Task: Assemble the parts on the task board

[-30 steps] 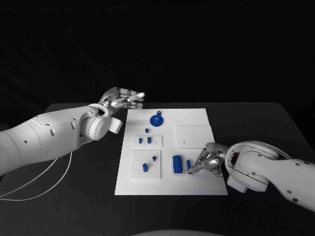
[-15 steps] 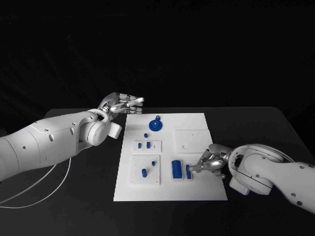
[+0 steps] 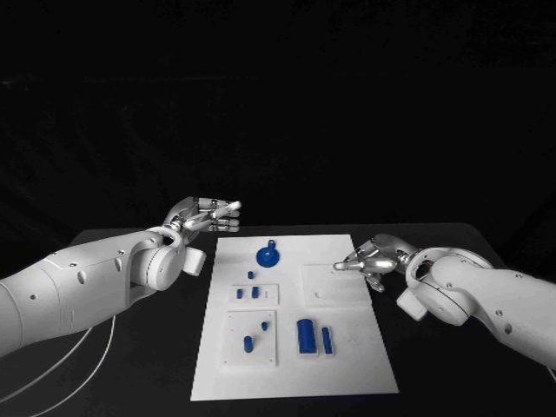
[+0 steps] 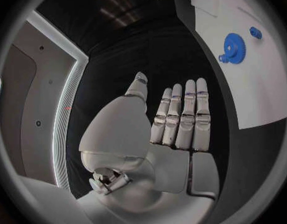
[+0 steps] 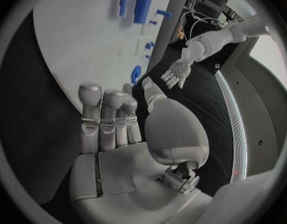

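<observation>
White task board (image 3: 340, 365) flat mid-desk. Blue gear (image 3: 267, 255) lying near far end. Small blue pegs (image 3: 247, 293) in middle block. Larger blue cylinder (image 3: 306, 335) nearer, thin blue piece (image 3: 327, 340) just beside.

Board middle: task board (image 3: 354, 347) stands uncovered; blue parts (image 3: 309, 334) stand low.
Left edge: left hand (image 3: 207, 215) hovers beside it.
Right edge: right hand (image 3: 369, 258) overhangs it.

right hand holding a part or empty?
Empty. The right hand hovers at the board's right edge; the right wrist view shows its fingers curled in with nothing between them.
</observation>
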`<state>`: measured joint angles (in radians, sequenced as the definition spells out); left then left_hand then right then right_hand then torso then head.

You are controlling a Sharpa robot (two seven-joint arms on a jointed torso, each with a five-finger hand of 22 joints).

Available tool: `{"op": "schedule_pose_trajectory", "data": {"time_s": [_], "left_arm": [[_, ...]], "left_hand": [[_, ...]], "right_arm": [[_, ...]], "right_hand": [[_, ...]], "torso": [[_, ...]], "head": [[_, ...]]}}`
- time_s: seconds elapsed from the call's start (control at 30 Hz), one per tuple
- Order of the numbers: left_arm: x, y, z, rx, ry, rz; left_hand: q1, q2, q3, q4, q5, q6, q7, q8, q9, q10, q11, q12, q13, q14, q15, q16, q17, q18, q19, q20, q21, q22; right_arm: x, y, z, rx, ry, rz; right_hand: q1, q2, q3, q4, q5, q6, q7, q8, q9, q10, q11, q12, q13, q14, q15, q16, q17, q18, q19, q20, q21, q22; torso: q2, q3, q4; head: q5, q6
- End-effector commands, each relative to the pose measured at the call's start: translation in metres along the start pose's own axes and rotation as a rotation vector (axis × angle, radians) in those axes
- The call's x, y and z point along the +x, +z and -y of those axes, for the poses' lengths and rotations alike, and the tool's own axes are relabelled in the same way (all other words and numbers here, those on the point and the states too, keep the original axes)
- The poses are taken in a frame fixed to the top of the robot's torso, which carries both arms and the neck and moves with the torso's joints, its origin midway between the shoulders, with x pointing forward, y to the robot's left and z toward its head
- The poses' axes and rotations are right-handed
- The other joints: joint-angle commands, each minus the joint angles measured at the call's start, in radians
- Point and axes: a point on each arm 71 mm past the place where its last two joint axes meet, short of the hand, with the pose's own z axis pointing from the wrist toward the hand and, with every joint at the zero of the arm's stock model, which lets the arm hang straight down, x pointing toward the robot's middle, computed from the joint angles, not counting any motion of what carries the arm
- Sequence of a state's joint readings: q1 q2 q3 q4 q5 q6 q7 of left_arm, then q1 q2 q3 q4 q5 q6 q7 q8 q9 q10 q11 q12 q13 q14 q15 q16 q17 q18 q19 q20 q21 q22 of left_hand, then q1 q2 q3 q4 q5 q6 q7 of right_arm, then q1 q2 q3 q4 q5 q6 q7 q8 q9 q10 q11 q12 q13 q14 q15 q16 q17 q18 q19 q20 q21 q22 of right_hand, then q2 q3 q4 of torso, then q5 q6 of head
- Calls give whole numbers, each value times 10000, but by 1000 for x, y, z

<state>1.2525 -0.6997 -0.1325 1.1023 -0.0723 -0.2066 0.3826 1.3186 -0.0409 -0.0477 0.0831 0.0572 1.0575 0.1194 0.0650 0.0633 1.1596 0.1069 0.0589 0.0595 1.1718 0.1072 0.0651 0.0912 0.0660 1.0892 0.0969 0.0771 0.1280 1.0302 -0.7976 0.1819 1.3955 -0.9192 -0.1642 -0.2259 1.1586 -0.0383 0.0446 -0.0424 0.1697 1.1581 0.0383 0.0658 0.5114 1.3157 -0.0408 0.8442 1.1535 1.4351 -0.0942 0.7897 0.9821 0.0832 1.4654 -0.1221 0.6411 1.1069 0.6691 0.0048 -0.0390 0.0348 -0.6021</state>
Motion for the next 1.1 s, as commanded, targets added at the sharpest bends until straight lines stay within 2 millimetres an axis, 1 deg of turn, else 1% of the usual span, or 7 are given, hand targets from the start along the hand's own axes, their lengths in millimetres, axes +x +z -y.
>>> {"op": "schedule_pose_trajectory", "data": {"time_s": [0.03, 0.57, 0.6, 0.73, 0.77, 0.87, 1.1], "left_arm": [[-6, 4, 2, -12, -254, 702], [-13, 22, 13, 93, -374, 1780], [-12, 20, 12, 65, -144, 1426], [-7, 17, 9, 62, -189, 1457], [-4, 16, 7, 61, -209, 1471], [5, 10, 3, 57, -286, 1529], [41, -18, -12, 57, -576, 1787]], "left_hand": [[13, 118, -20, -106, 69, 17, -47, -20, 1, -21, -36, 2, 11, -119, -46, -31, -73, -92, -129, 54, 16, -22], [140, -693, 671, 664, 129, -2595, -206, -127, -102, -2679, -47, -51, -57, -3167, 91, -110, -363, 1516, -2187, 1889, -109, -601], [-3858, 409, 477, -831, -572, -10575, -1194, -650, -633, -11596, -1069, -589, -595, -11718, -1072, -651, -912, -660, -10892, -969, -771, -1280], [-5160, 409, 477, -831, -572, -10575, -1194, -650, -633, -11596, -1069, -589, -595, -11718, -1072, -651, -912, -660, -10892, -969, -771, -1280], [-5473, 409, 477, -831, -572, -10575, -1194, -650, -633, -11596, -1069, -589, -595, -11718, -1072, -651, -912, -660, -10892, -969, -771, -1280], [-13186, 409, 477, -831, -572, -10575, -1194, -650, -633, -11596, -1069, -589, -595, -11718, -1072, -651, -912, -660, -10892, -969, -771, -1280], [-13186, 409, 477, -831, -572, -10575, -1194, -650, -633, -11596, -1069, -589, -595, -11718, -1072, -651, -912, -660, -10892, -969, -771, -1280]], "right_arm": [[-26, 11, -6, -1877, 1933, 1282], [-68, 47, 14, -2852, 5521, 2727], [-67, 46, 18, -1941, 4389, 2883], [-63, 44, 15, -2077, 4509, 2950], [-61, 44, 13, -2134, 4563, 2979], [-54, 40, 8, -2341, 4778, 3091], [-21, 23, -7, -2870, 5691, 3523]], "right_hand": [[211, 267, -218, -282, 244, -224, 73, -29, -238, -562, 96, -1674, -1296, -316, 61, -872, -493, 159, -1, 146, -2034, -1191], [353, 1080, 254, -1343, 499, -1878, 745, -52, -4510, -3083, 1761, -7811, -10948, -4499, 2246, -7233, -9202, 1598, -5961, 3984, -5552, -10436], [-3242, 383, -446, 424, -1697, -11581, -383, -658, -5114, -6057, 408, -8442, -11535, -14351, 942, -7897, -9821, -832, -14654, 1221, -6411, -11069], [-4372, 383, -446, 424, -1697, -11581, -383, -658, -5114, -13157, 408, -8442, -11535, -14351, 942, -7897, -9821, -832, -14654, 1221, -6411, -11069], [-11586, 383, -446, 424, -1697, -11581, -383, -658, -5114, -13157, 408, -8442, -11535, -14351, 942, -7897, -9821, -832, -14654, 1221, -6411, -11069], [-11586, 383, -446, 424, -1697, -11581, -383, -658, -5114, -13157, 408, -8442, -11535, -14351, 942, -7897, -9821, -832, -14654, 1221, -6411, -11069], [-11586, 383, -446, 424, -1697, -11581, -383, -658, -5114, -13157, 408, -8442, -11535, -14351, 942, -7897, -9821, -832, -14654, 1221, -6411, -11069]], "torso": [[-122, -65, -41], [-308, -12, 55], [-287, -43, 36], [-414, -44, 83], [-471, -44, 104], [-694, -45, 186], [-1198, -48, 371]], "head": [[-11, 306], [55, 918], [33, 860], [-17, 749], [-40, 700], [-128, 505], [-328, 66]]}}
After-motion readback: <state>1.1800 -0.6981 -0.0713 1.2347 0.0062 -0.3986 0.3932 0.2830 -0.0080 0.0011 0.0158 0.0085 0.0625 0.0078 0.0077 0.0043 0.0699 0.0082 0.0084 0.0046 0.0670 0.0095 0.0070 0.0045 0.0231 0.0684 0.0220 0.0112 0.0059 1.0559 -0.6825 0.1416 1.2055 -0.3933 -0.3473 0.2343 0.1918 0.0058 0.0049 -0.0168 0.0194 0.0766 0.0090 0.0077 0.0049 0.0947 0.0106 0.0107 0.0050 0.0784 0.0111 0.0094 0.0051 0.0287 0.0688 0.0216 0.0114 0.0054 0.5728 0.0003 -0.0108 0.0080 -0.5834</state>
